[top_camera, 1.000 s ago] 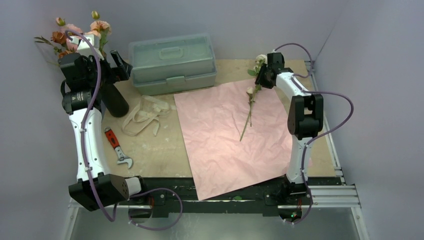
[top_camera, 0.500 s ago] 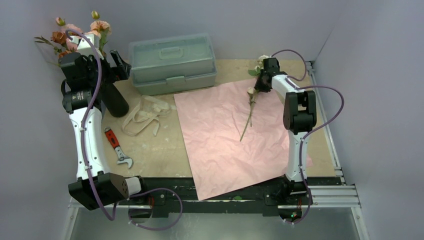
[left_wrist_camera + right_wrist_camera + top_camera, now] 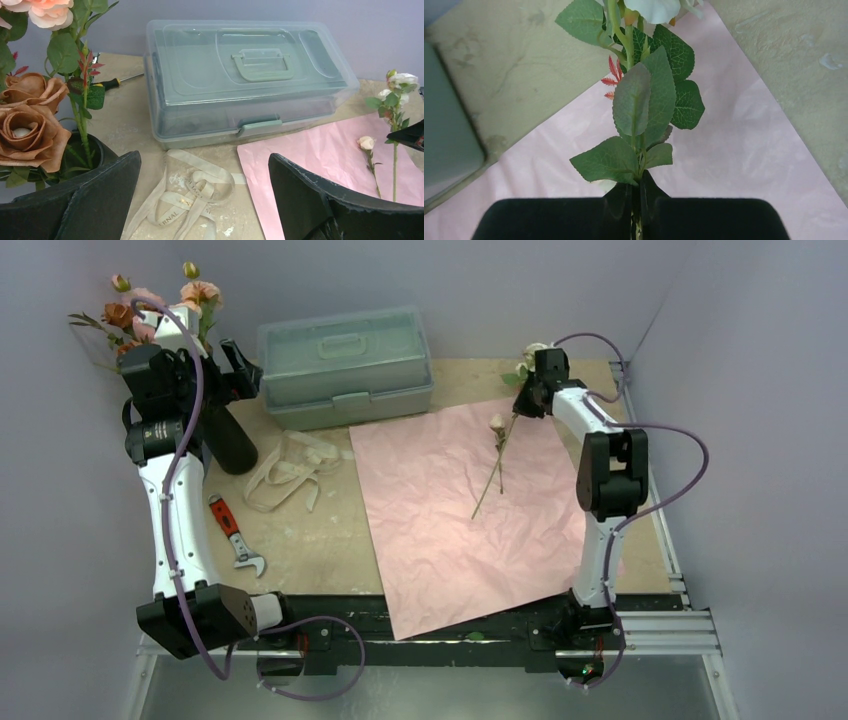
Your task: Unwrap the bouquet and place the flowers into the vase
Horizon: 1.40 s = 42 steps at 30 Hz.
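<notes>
Since the earlier frame: right gripper [image 3: 636,192] has closed from part-open to fully shut, pinching the white-rose stem [image 3: 495,465] just below its leaves. Stem head raised at upper right of the frame. Its lower end has slid slightly left on the pink paper [image 3: 450,530] and appears to rest there. Right elbow has swung outward a little. Left arm unchanged.

Left gripper [image 3: 204,165]: spread wide, holding nothing, hovering beside the vase [image 3: 230,445] at upper left.

Progress:
- Unwrapping looks done. Paper lies flat, pink side up, centre of the tabletop [image 3: 300,540]; ribbon [image 3: 290,465] loose in a heap between paper and vase.
- Most flowers [image 3: 160,305] stand in the vase already: pink, peach and orange-brown heads above its rim.
- Left to do, by my reading: this stem and the small rose near it must go across the frame to the vase. The small rose is a separate stem, not a branch.

Toolbox [image 3: 345,360] at top centre, wrench [image 3: 235,535] lower left; neither touched.
</notes>
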Each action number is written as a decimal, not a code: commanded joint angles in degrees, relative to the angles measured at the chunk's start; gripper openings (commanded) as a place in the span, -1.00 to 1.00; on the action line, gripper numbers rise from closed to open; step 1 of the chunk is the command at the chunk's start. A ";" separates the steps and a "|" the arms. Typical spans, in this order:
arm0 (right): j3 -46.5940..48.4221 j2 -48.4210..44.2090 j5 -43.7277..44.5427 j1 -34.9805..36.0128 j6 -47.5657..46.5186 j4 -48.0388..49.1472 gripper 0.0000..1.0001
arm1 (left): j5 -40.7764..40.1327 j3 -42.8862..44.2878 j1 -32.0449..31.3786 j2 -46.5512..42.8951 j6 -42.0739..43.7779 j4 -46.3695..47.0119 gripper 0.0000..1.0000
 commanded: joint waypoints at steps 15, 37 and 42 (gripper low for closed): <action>-18.25 -29.52 -26.20 0.76 0.84 26.35 -1.00 | 25.62 8.52 -0.26 7.72 -12.00 8.38 0.93; -24.31 -33.96 -45.19 19.51 12.54 54.74 -1.00 | 37.10 3.73 -18.89 12.86 -26.49 27.99 0.92; -23.20 -33.23 -44.50 23.06 14.12 56.89 -1.00 | 35.79 3.23 -25.19 14.63 -28.50 32.71 0.80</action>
